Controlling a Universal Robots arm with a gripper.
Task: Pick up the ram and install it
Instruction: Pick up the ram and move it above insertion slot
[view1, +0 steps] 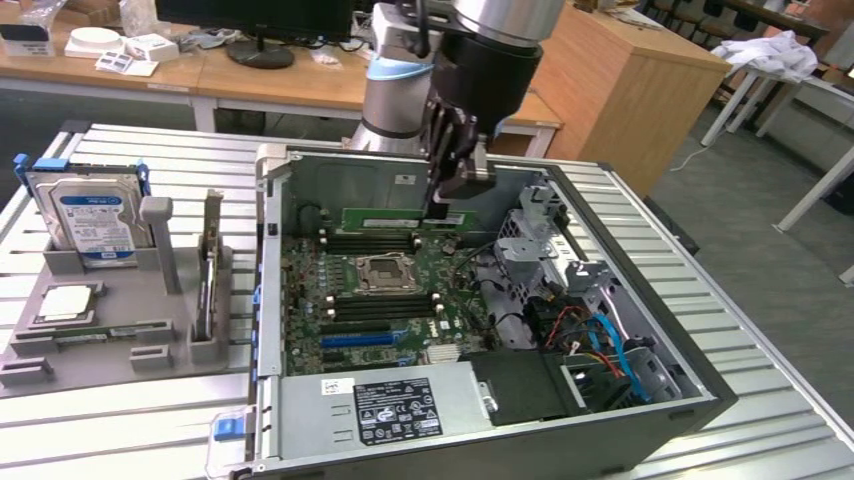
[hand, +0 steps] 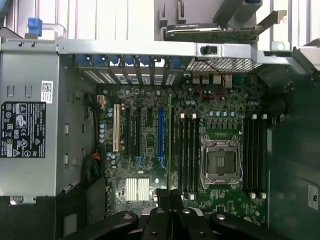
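Thin green ram (view1: 400, 217) — level, over motherboard (view1: 310, 292)

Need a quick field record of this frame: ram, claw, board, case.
ram: long thin green circuit-board ram, level, high above the black memory slots, looks unseated
claw: black claw shut on the ram's end nearer the exterior view's right
board: green motherboard with silver CPU socket
case: open grey metal computer case on slatted metal table
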